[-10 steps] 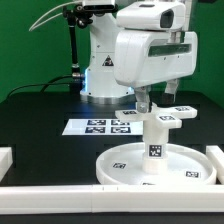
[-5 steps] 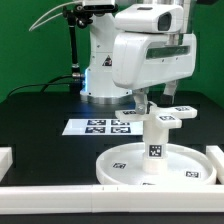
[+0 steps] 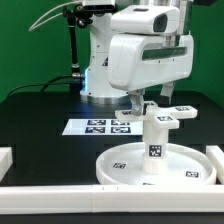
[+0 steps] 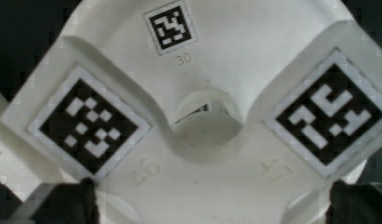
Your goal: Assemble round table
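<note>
Open gripper (image 3: 147, 103) — perhaps around cross-shaped base (image 3: 158, 116)

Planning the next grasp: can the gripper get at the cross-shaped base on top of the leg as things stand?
Probably yes. The gripper hangs open around the cross-shaped base, which sits on the upright leg, and nothing shows between them.

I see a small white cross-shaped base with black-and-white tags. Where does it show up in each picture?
Exterior view: the small white cross-shaped plastic base sits atop the short thick white leg, under the gripper.
Wrist view: the base fills the picture, seen close.
Shared landmark: its square tags.
</note>
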Action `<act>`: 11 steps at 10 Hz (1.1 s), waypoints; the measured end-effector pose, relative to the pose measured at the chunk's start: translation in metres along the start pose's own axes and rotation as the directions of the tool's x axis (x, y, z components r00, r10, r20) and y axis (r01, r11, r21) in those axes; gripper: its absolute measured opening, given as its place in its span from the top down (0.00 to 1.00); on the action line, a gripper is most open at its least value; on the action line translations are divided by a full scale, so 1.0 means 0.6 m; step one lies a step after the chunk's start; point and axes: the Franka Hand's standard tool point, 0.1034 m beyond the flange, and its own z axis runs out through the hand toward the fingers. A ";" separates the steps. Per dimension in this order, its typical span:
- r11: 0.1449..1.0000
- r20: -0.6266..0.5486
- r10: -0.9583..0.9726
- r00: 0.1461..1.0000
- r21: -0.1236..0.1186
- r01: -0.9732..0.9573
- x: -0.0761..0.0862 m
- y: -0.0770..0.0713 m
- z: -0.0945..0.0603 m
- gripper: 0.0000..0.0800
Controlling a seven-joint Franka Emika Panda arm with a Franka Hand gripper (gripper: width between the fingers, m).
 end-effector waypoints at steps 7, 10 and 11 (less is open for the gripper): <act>1.000 -0.012 -0.002 1.000 -0.016 0.002 0.005 0.005 -0.001 0.19; 1.000 -0.012 -0.005 1.000 -0.016 0.005 0.006 0.007 -0.001 0.19; 1.000 -0.017 -0.020 1.000 -0.022 0.019 0.014 0.013 -0.007 0.19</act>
